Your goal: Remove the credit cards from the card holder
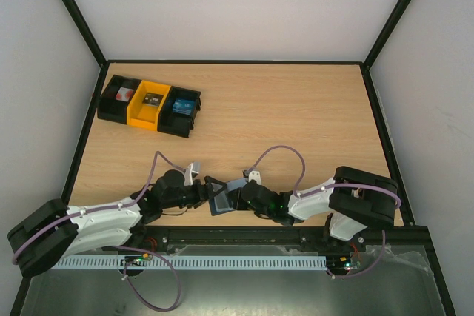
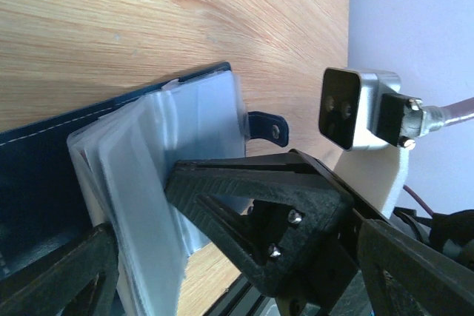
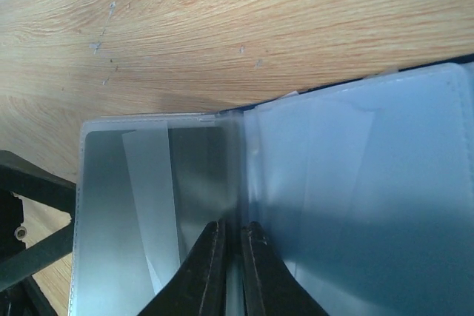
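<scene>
The card holder [image 1: 222, 199] is a small dark blue wallet lying open at the table's near edge, between my two grippers. In the left wrist view its blue cover [image 2: 44, 160], closing tab [image 2: 267, 128] and stack of frosted clear sleeves [image 2: 200, 116] show. My left gripper [image 2: 141, 216] is open above the sleeve stack. My right gripper [image 3: 232, 231] is shut on the thin edge of one sleeve [image 3: 155, 205] at the fold, with sleeves fanned out on both sides. I cannot make out any credit card through the frosted plastic.
A black-and-yellow row of bins [image 1: 150, 105] holding small items stands at the far left of the wooden table [image 1: 296, 123]. Black frame rails run along the table's edges. The right wrist's camera block [image 2: 359, 109] hangs close above the tab.
</scene>
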Robot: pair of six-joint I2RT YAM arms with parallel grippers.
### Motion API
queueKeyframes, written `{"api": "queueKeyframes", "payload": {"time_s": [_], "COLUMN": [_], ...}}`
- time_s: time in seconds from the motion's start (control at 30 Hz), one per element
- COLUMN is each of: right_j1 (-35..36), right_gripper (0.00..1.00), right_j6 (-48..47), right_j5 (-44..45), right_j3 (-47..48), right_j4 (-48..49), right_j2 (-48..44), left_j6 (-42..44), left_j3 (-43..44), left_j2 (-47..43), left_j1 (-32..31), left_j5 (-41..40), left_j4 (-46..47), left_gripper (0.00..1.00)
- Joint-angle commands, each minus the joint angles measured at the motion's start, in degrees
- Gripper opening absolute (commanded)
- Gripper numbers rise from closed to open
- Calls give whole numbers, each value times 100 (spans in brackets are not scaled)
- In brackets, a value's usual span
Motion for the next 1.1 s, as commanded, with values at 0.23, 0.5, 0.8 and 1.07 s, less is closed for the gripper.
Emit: {"api": "queueKeyframes", "payload": {"time_s": [0.23, 0.5, 0.8, 1.07], "right_j1": [33, 34, 33, 32], "right_gripper": [10, 13, 18, 27], "right_j6": [-141, -193, -324, -472], "right_j5": [-185, -168, 225, -99], "right_j3": [-278, -249, -349, -804], "right_j4": [111, 177, -385, -13], "right_j2": [88, 28, -681, -1536], "left_j6": [16, 44, 53, 45], "left_j3": [251, 279, 403, 466], "left_j2": [174, 337, 671, 878], "left_j1": [-88, -93, -139, -154], "left_j5": [94, 54, 110, 73], "left_j4": [566, 616, 722, 777], "left_gripper": [57, 44, 46, 48]}}
